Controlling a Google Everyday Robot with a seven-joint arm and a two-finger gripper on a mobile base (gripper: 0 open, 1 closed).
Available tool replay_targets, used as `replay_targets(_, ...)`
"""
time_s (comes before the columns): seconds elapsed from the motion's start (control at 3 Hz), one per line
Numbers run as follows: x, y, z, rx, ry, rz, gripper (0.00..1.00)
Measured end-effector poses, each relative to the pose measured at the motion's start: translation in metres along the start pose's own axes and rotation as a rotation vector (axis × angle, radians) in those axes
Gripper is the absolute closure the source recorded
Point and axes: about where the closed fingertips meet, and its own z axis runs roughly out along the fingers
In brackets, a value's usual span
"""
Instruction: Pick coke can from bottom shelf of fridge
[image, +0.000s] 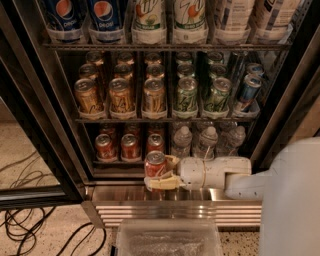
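The tool (162, 173) sits low in the open fridge (30, 80), at its near front edge just left of centre; its two cream fingers (162, 183) are closed on a coke can (155, 165), one across the can's near side low down, the other at its far right; the can is upright, silver top showing, and is nearer than the front rail of the bottom shelf (117, 161), above the shiny steel sill (120, 192); whether it touches the sill cannot be told; the white arm (215, 172) reaches in from the right, and the robot's pale body (295, 200) fills the near right corner.

On the bottom shelf, three more red cans (105, 147) stand in a front row at the left, with others dim behind them; clear water bottles (206, 142) crowd the right half; the shelf above carries orange-gold cans (87, 95) on the left, green-silver cans (186, 94) right of centre and a blue can (247, 88) tilted at the far right; higher up stand Pepsi bottles (62, 15), green-labelled bottles (147, 15) and white-labelled bottles (230, 15).

Below the sill runs a louvred grille (175, 212); a clear plastic bin (167, 240) lies at the near edge; dark cables (20, 227) lie looped on the speckled floor at the near left.
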Motion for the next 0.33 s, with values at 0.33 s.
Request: replay_targets(0.33, 0.0, 0.0, 0.0, 0.0, 0.0, 0.0, 1.0)
